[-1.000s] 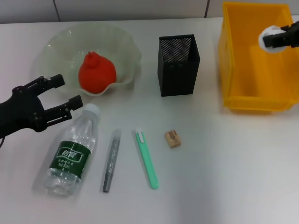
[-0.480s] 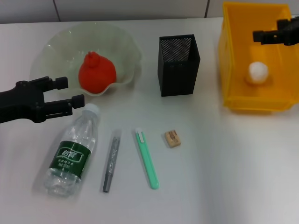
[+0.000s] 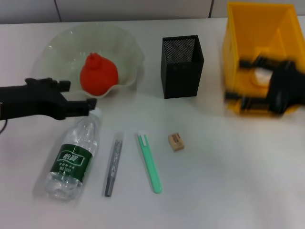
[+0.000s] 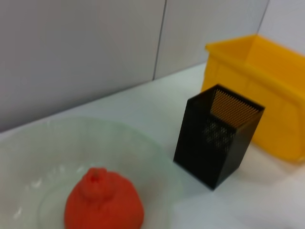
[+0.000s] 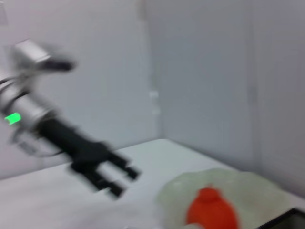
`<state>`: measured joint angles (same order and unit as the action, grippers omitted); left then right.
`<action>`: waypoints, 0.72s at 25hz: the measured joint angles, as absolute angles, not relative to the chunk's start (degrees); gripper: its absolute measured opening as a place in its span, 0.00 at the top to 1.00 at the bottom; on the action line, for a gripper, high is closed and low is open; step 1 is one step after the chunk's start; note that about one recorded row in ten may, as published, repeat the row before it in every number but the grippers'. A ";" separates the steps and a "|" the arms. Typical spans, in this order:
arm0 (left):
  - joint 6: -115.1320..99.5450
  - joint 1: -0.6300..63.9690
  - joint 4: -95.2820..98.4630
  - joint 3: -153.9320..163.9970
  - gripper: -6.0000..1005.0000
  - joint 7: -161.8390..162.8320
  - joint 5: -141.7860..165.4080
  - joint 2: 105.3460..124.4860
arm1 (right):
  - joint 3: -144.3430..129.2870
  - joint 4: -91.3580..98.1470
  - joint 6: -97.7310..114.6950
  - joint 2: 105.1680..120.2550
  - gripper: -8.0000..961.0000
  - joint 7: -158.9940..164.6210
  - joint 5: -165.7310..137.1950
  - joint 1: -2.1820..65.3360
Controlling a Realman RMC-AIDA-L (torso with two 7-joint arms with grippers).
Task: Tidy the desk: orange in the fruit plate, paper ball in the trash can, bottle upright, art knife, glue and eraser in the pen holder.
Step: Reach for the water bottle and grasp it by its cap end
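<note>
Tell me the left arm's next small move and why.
Probably lower the left gripper around the bottle near its cap and close. Its fingers are open just above the cap end, the bottle lies on its side, and the orange already sits in the fruit plate. The right gripper is by the trash can.

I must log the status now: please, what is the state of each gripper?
Left gripper: open, empty, beside the cap of the bottle.
Right gripper: blurred over the trash can; open, empty.
</note>
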<state>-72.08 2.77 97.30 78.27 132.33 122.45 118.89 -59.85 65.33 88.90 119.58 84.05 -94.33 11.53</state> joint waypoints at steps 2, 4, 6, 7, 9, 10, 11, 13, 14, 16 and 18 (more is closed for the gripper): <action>-71.49 2.69 100.99 82.36 0.17 139.86 128.41 118.92 | -63.05 58.08 90.05 119.62 0.13 74.56 -93.91 11.13; -71.19 3.04 103.02 85.29 0.17 145.57 132.61 118.93 | -63.79 55.64 90.10 119.65 0.13 71.95 -93.90 11.22; -71.19 3.04 103.02 85.29 0.17 145.57 132.61 118.93 | -64.68 50.88 90.28 119.66 0.13 67.62 -93.86 11.85; -71.19 3.04 103.02 85.29 0.17 145.57 132.61 118.93 | -64.69 46.69 90.35 119.66 0.13 65.15 -93.82 12.78; -70.99 3.89 104.32 87.95 0.17 151.46 136.75 118.90 | -64.59 45.19 90.34 119.64 0.13 64.46 -93.80 13.14; -70.67 6.44 104.57 93.55 0.17 160.89 145.12 118.99 | -64.54 44.09 90.22 119.62 0.13 63.97 -93.79 13.44; -70.67 6.44 104.57 93.55 0.17 160.89 145.12 118.99 | -64.51 43.19 90.10 119.60 0.13 63.52 -93.79 13.69; -70.23 7.43 104.06 96.07 0.17 163.45 148.49 119.07 | -64.49 42.18 89.97 119.59 0.13 62.90 -93.78 14.04; -70.23 7.43 104.06 96.07 0.17 163.45 148.49 119.07 | -64.44 41.76 89.97 119.58 0.13 62.66 -93.78 14.20; -67.79 9.80 100.00 98.15 0.17 164.70 150.63 119.13 | -64.31 41.06 89.97 119.49 0.13 62.45 -93.78 14.40; -66.72 10.17 98.89 98.16 0.17 164.72 150.86 119.14 | -64.31 40.98 89.96 119.48 0.13 62.43 -93.78 14.41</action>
<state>-66.72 10.17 98.89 98.16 164.72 150.86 119.14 -64.31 40.98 89.96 119.48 62.43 -93.78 14.41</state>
